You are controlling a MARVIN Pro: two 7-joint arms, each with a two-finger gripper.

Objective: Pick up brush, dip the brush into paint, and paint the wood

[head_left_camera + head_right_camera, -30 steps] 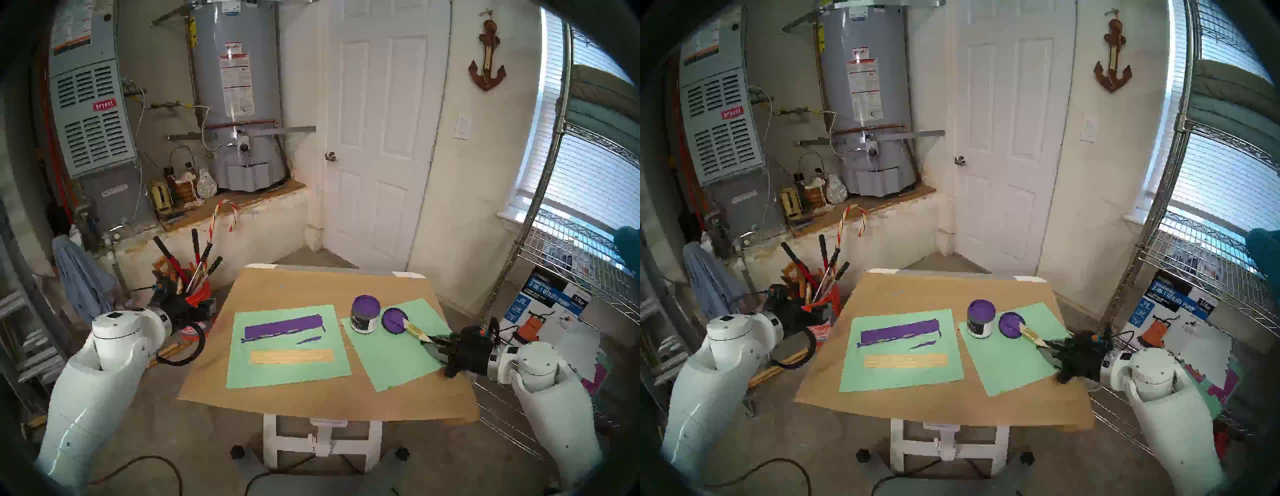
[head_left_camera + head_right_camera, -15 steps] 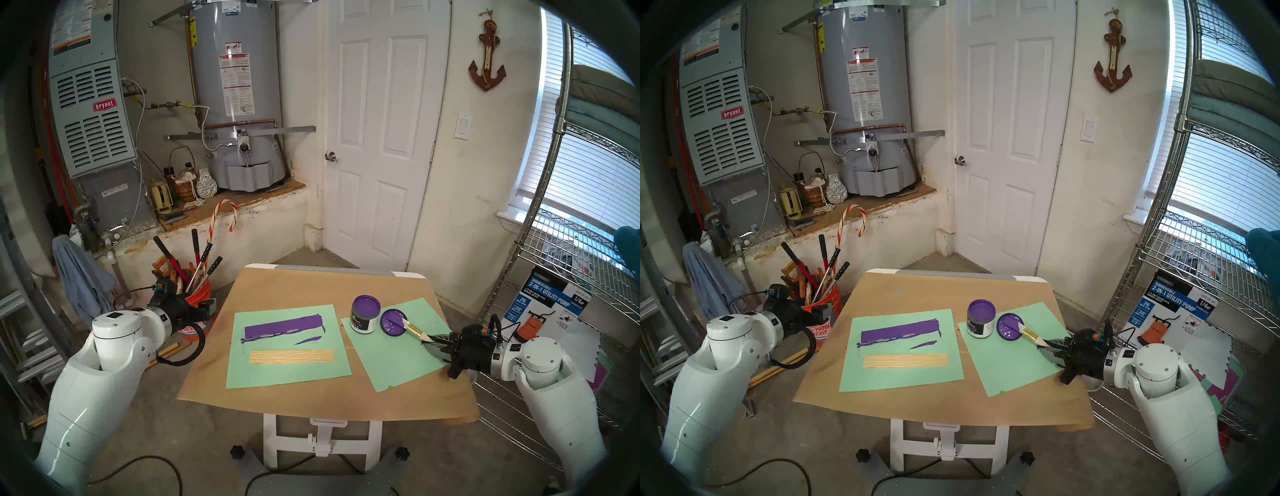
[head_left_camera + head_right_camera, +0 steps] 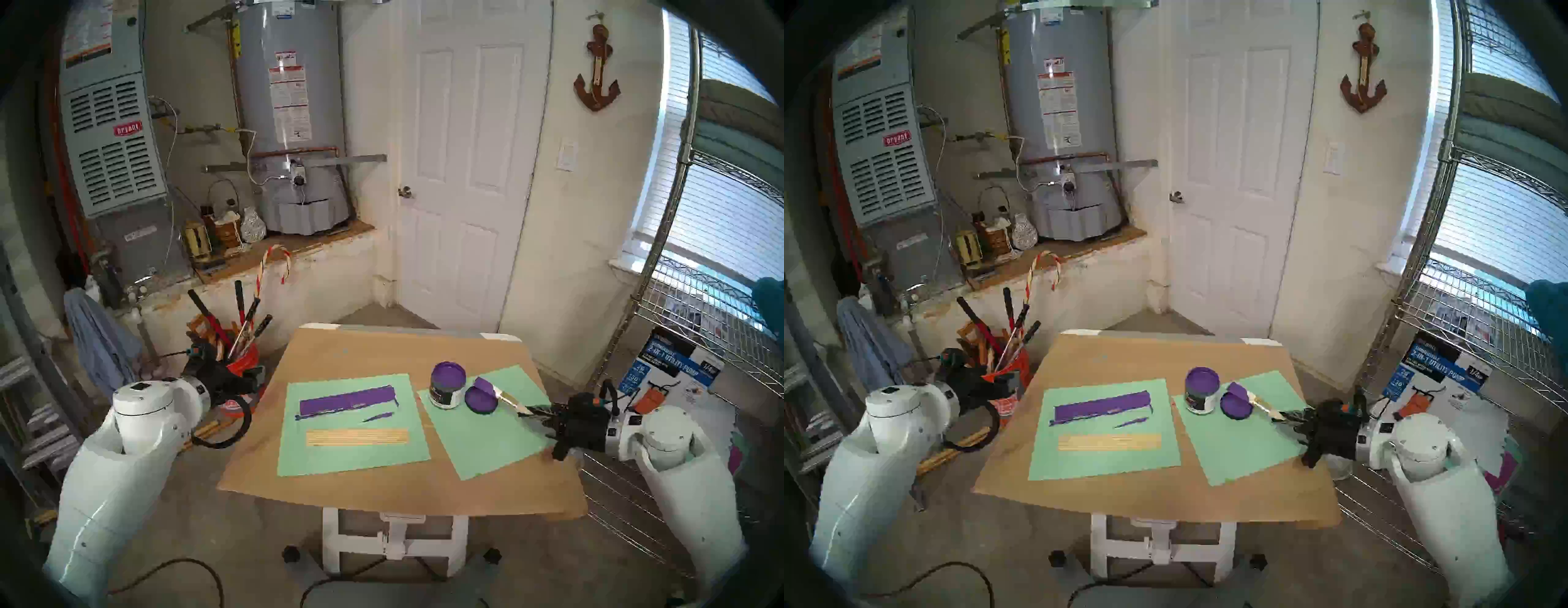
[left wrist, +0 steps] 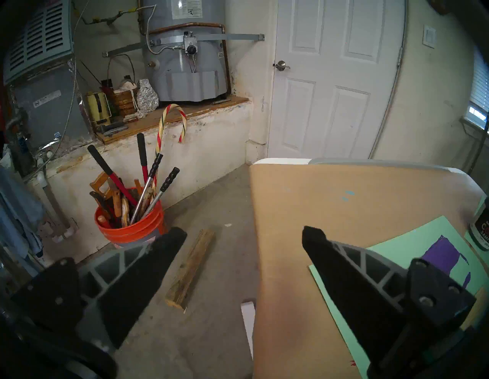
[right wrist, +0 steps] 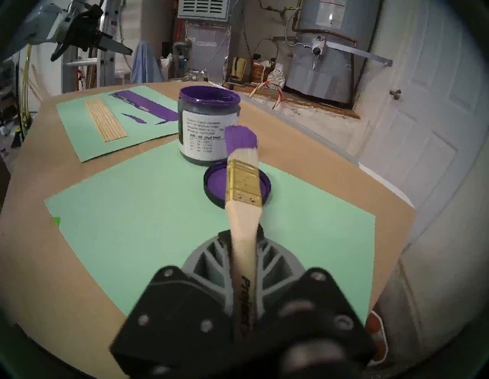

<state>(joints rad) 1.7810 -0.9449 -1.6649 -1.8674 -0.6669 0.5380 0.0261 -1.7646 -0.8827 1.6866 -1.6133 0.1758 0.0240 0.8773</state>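
Your right tool [image 5: 243,235] is clenched on the handle of the brush [image 5: 242,185], which now hangs above the lid [image 5: 211,185] with its purple bristles pointing toward the paint [image 5: 209,100] in its jar. The grip sits not far behind the ferrule, but I think the brush can still swing or slip between the fingers when you press down. The bristles are wet, so a quick move toward the jar may drop paint on the green sheet [image 5: 132,211]. If you come in too low, the ferrule may hit the jar rim and tip it. The wood [image 3: 357,437] lies bare on the other sheet, well apart. Your left tool [image 4: 243,235] is released, beside the table [image 4: 344,206].
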